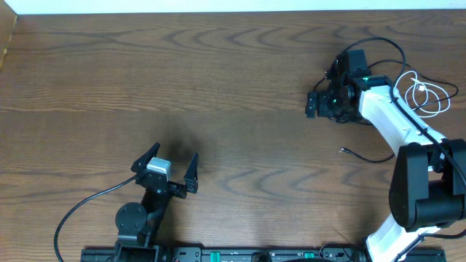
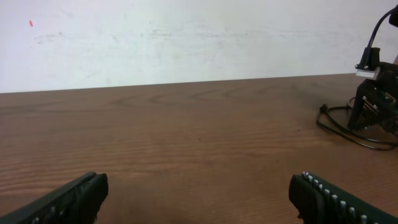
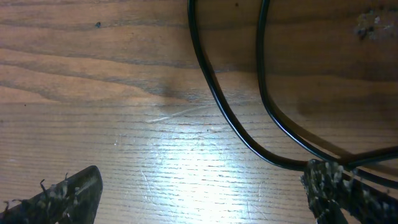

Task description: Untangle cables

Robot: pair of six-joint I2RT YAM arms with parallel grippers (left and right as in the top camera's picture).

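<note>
The dark wooden bench (image 1: 218, 73) is filling the scene, its far edge meeting a pale wall (image 2: 186, 37). The right arm (image 1: 393, 120), white-shelled with a black base at the near right corner, is reaching toward the far right of the bench. The left arm (image 1: 135, 218), all black, is sitting low at the near left. The right hand (image 1: 325, 89) is hovering over the wood with its fingers (image 3: 56, 196) spread wide and gripping nothing. The left hand (image 1: 175, 151) is likewise standing spread and empty, pointing toward the far side over bare wood. The black cable (image 1: 362, 155) is lying at the right. One plugged end is resting free on the bench near the right arm's base, while two of its strands are curving beneath the right hand. One strand is running up to the right-side finger there; whether they are touching cannot be told. The white cable (image 1: 422, 91) is lying in small loops at the far right, just beside the right arm's white link.
</note>
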